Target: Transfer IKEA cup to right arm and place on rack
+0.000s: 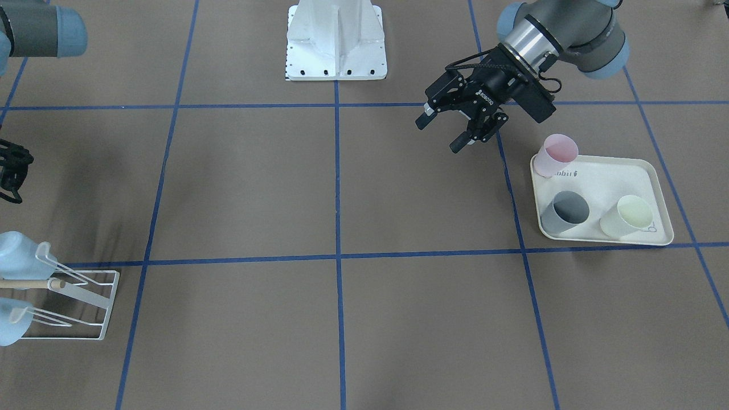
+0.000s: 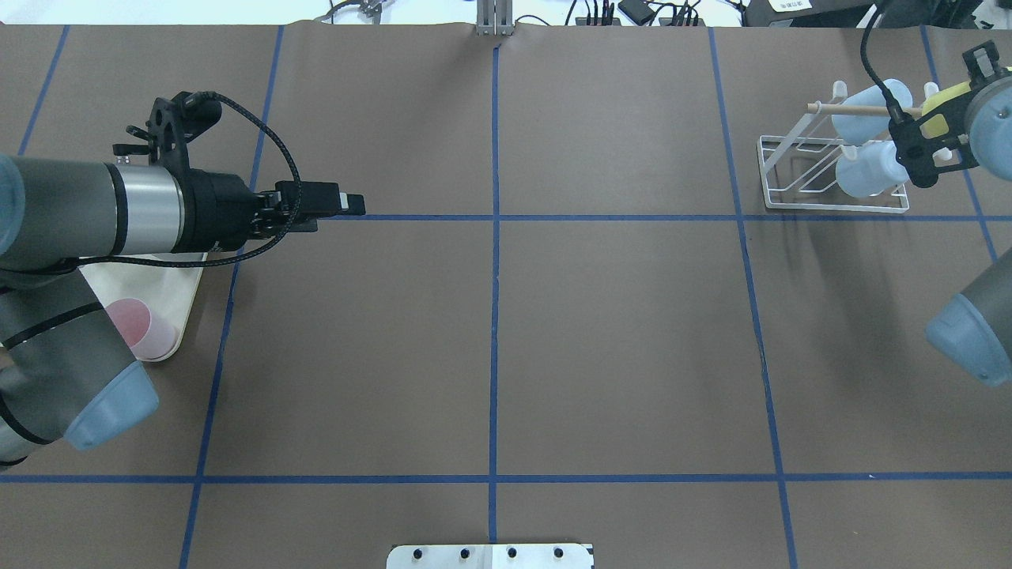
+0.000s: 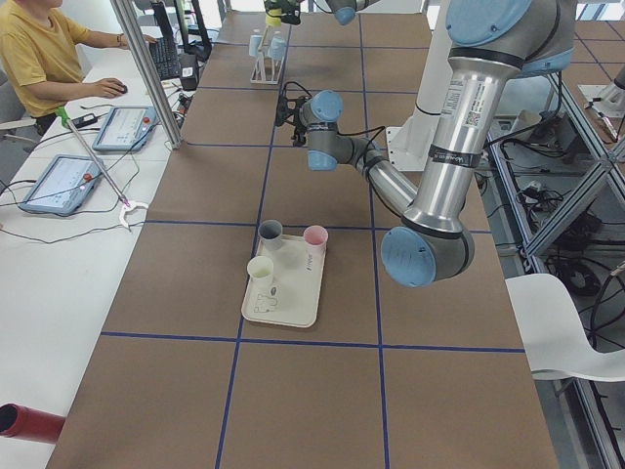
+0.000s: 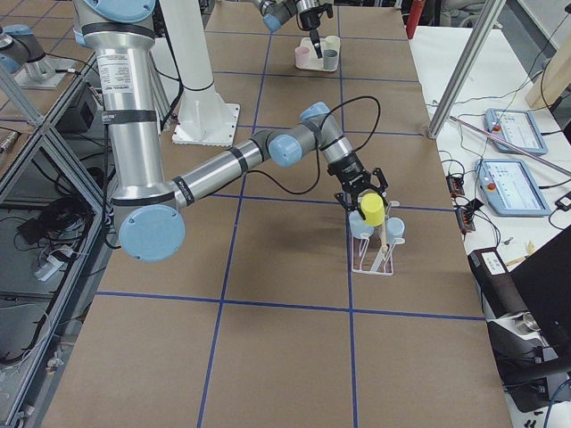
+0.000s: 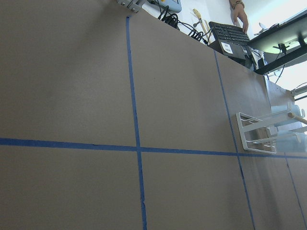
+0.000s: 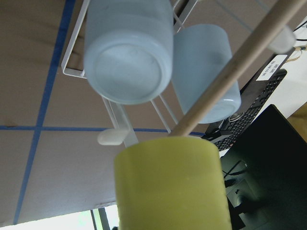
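Matte yellow-green plastic cup point(image 6: 170, 187) fills the bottom of the right wrist view, base toward the lens. Right jaws are clenched on it, holding it over the small white wire rack point(image 2: 830, 209) at the far right corner of the brown desk point(image 1: 256, 188) with its blue tape grid. Can't tell whether it touches the rack. Rack has thin wire prongs with flat tips and a light wooden rod point(image 6: 230, 72) running through it. Two smooth pale blue cups point(image 6: 129, 52) are already on the prongs, tipped over with their bases out. Left jaws are spread wide and hold nothing, up over the desk near the cream rounded-corner tray point(image 1: 609, 182) at the left end. Tray holds three upright cups: pink point(image 1: 555, 155) at a corner, grey point(image 1: 565, 212) and pale green point(image 1: 626, 216).
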Motion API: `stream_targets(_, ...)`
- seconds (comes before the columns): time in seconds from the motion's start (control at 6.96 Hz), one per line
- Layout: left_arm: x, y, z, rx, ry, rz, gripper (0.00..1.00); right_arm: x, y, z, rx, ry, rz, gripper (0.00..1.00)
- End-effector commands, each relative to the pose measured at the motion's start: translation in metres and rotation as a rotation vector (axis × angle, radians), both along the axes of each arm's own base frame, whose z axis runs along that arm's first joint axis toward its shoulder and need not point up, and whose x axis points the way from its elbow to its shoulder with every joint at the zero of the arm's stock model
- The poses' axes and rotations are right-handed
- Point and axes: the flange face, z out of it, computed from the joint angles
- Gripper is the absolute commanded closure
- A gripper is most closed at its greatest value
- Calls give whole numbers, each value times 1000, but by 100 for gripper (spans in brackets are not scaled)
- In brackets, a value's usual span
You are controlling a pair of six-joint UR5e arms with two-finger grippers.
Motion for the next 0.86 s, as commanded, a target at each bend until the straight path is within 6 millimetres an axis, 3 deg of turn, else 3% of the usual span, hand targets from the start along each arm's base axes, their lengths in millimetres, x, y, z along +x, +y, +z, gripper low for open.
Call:
stream_targets(0.0,-1,0,-1,-1,3,-2,1,-4,-5,38,-10,28,-22,100)
stream_targets(0.72,1,-1,0,-6,3,-23,1,-1,0,17,11,15,-47,100)
